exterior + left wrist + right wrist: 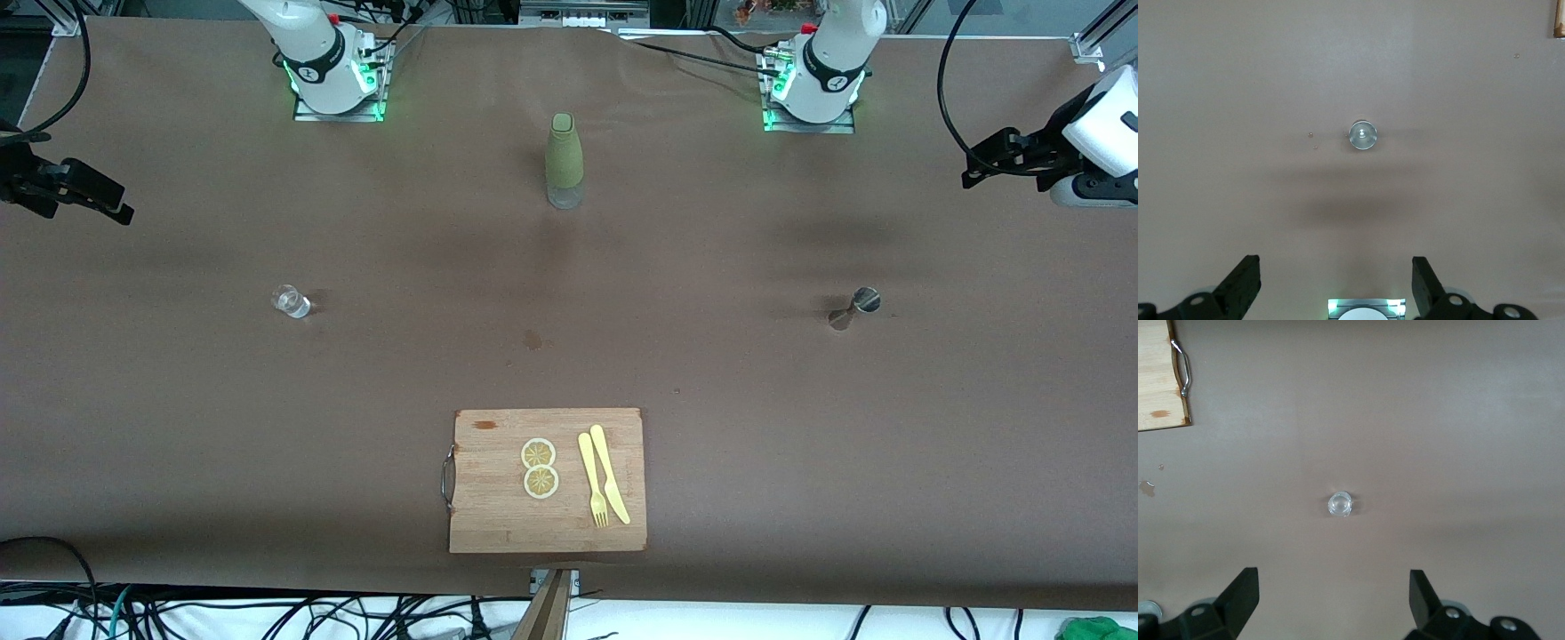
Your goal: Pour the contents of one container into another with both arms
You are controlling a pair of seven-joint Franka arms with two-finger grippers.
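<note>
A small clear glass [291, 301] stands on the brown table toward the right arm's end, and it also shows in the right wrist view as the glass [1339, 503]. A steel jigger [858, 307] stands toward the left arm's end; the left wrist view looks down into the jigger [1363, 135]. Between the two bases stands a green-sleeved bottle [564, 160]. My right gripper [107, 200] [1331, 587] hangs high at its end of the table, open and empty. At the other end my left gripper [978, 164] [1335, 267] hangs the same way, open and empty.
A wooden cutting board [498, 524] with a metal handle lies near the front edge, carrying two lemon slices [540, 468], a yellow fork [592, 480] and a knife [610, 473]. A small stain [532, 339] marks the table's middle. The arms' bases [338, 89] stand farthest from the camera.
</note>
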